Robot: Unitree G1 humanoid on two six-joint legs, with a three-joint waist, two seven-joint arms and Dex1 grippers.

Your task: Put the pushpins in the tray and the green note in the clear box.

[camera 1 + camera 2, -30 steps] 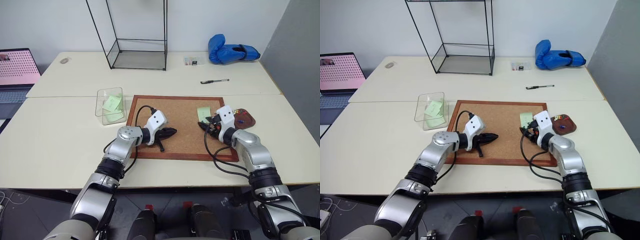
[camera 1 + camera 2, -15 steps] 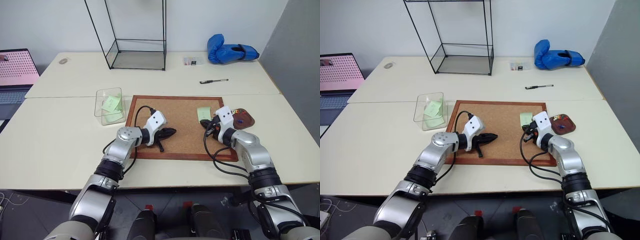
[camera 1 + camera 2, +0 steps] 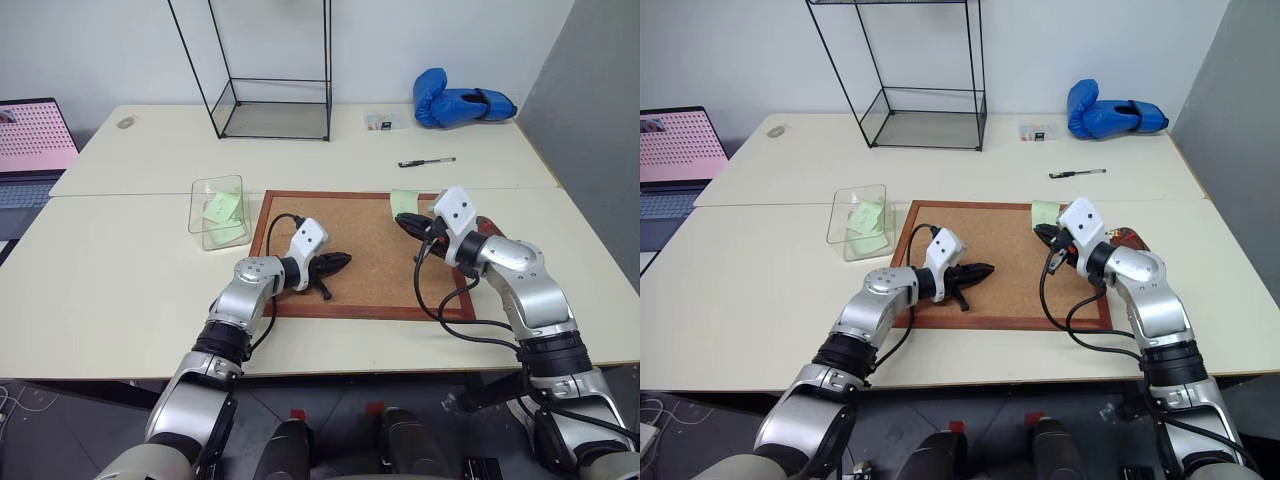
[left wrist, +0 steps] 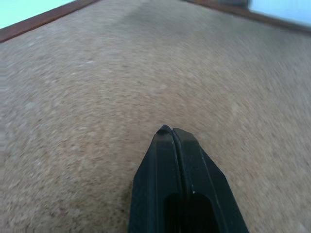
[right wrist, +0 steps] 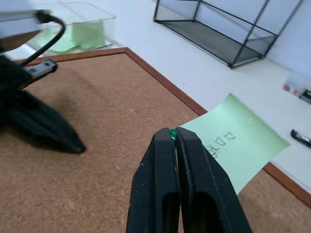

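Observation:
My right gripper (image 3: 403, 221) hangs above the cork board (image 3: 365, 275) near its far right corner. Its fingers are shut on a green pushpin stuck through the green note (image 5: 238, 141), a tiny bright green speck at the tips (image 5: 172, 132). The note (image 3: 403, 200) is lifted off the board and sticks out past the fingers. The reddish-brown tray (image 3: 1132, 236) lies to the right of the board, mostly hidden behind that hand. The clear box (image 3: 220, 210) stands left of the board with green paper inside. My left gripper (image 3: 345, 261) rests shut and empty on the board. I cannot make out any other pushpins.
A tall black-framed glass case (image 3: 275, 110) stands at the back, with a small clear case (image 3: 380, 122), a blue boxing glove (image 3: 460, 105) and a pen (image 3: 428, 162) to its right. A laptop (image 3: 35, 135) sits at the far left edge.
My right gripper has risen from the board and drawn toward its far edge, taking the green note up with it. The left gripper stayed in place.

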